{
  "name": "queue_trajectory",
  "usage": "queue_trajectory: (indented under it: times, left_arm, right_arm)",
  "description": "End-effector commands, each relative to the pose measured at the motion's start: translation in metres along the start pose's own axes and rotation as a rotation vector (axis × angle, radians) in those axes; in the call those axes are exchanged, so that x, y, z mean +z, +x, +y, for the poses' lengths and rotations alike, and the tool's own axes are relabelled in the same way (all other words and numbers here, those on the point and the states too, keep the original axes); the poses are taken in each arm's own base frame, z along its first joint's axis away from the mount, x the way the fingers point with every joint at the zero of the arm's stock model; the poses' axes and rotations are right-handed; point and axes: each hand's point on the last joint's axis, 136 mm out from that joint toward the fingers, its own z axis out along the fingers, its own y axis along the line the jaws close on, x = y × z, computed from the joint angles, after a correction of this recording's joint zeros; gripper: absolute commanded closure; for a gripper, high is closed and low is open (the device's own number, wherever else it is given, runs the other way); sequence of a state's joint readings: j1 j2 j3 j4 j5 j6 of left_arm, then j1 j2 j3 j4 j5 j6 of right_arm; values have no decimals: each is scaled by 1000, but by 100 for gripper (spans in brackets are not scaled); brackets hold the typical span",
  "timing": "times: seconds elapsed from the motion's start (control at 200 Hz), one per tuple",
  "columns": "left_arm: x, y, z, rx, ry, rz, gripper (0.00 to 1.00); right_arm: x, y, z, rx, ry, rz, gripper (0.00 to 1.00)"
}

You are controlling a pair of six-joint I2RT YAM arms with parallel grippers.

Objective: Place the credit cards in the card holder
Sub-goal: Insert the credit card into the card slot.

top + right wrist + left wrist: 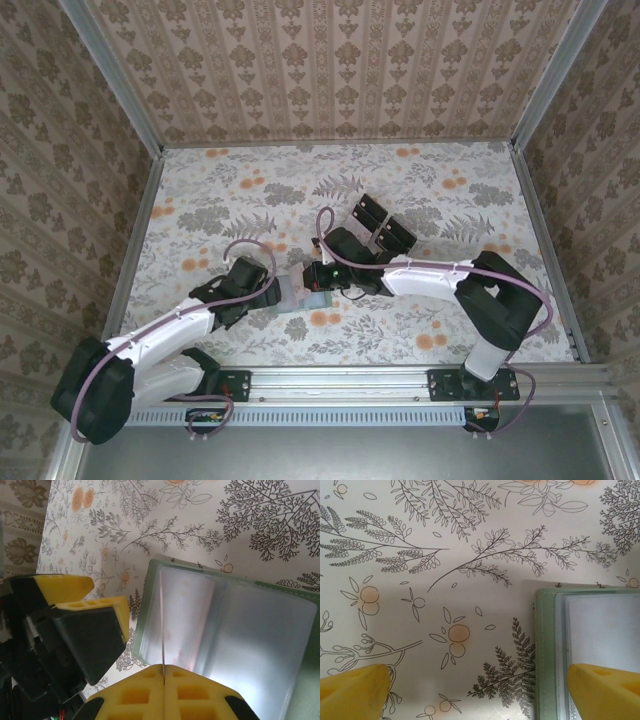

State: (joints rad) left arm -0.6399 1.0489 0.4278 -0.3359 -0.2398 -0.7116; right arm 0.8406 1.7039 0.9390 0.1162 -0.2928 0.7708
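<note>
The left gripper [475, 675] hangs low over the floral-printed tabletop [420, 540] with its yellow fingers spread wide, one of them above an end of the small sage-green folding card holder [546, 650]. This lies open and flat near the table's front middle. Above its glossy grey inner faces, the right gripper [164, 669] has its yellow fingers pressed together, pinching a thin credit card [163, 620], seen edge-on and upright. Farther right and back is a clear stand [382, 224] with black rectangular blocks.

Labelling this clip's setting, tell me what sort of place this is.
Likely a staged robot test cell, not a home: a floral-print tabletop boxed in by wallpapered panels on aluminium framing, with white-and-black left arm and right arm bolted to a metal rail.
</note>
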Motion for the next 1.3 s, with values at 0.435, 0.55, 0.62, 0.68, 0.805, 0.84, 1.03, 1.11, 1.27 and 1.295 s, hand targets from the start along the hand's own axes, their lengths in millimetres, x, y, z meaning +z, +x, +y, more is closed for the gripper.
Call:
queue_trajectory:
  times: [0.435, 0.55, 0.62, 0.68, 0.805, 0.84, 1.03, 1.11, 1.27, 1.295]
  left_arm:
    - [0, -2, 0, 12, -18, 13, 0]
    - [1, -3, -5, 21, 0, 7, 0]
    - [1, -5, -10, 29, 13, 1, 0]
    - [0, -6, -14, 38, 23, -4, 0]
    - [-2, -10, -21, 56, 41, -21, 0]
    - [-2, -10, -23, 60, 45, -25, 0]
    - [1, -8, -29, 82, 58, -23, 0]
    - [6, -4, -28, 89, 50, -10, 0]
    - [15, 6, -25, 103, 20, 18, 0]
    - [16, 6, -24, 101, 15, 21, 0]
  right_arm:
    - [7, 18, -45, 61, 49, -11, 100]
    - [8, 19, -48, 69, 50, -11, 100]
    - [9, 20, -49, 73, 48, -10, 100]
    - [10, 20, -49, 77, 45, -8, 100]
    - [11, 22, -51, 86, 43, -7, 100]
    - [11, 23, -52, 89, 44, -5, 100]
    - [11, 22, -50, 106, 28, -11, 100]
    - [11, 21, -47, 109, 16, -15, 100]
    - [5, 12, -37, 110, -16, -34, 100]
    - [4, 11, -35, 110, -22, -36, 100]
